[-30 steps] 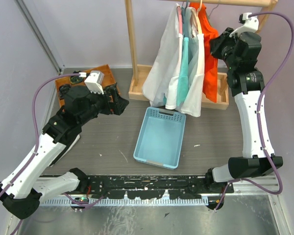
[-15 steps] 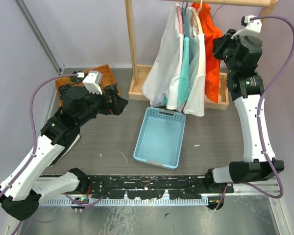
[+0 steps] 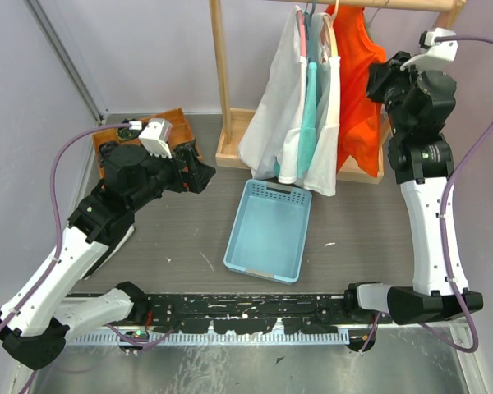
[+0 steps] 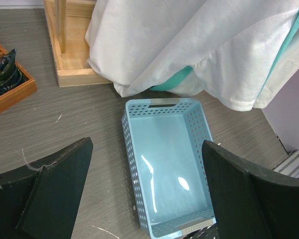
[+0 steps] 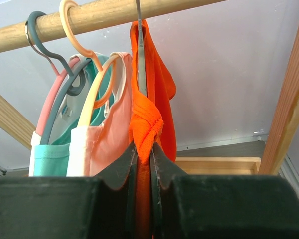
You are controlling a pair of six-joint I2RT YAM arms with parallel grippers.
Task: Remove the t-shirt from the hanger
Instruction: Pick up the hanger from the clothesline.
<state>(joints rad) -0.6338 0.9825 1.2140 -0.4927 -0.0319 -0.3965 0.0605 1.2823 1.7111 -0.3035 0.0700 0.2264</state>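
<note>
Top view: right pincer [image 3: 378,78] is gripping orange t-shirt [image 3: 355,107], which is hanging long-axis-down right beside it.
Left wrist: left pincer [image 4: 145,149] is gaping wide, holding nothing, blue basket [image 4: 127,130] below it.
Right wrist: jaws are clamping bunched shoulder fabric just under hanger [image 5: 141,74]. Guessing soft, light, stretchy, so thick collar seam is looking like best grab.

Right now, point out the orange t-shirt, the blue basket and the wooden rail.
orange t-shirt [image 5: 148,124], right wrist view, bunched collar
blue basket [image 4: 167,164], left wrist view, bare floor
wooden rail [image 5: 109,15], right wrist view, stretch between hooks
</note>
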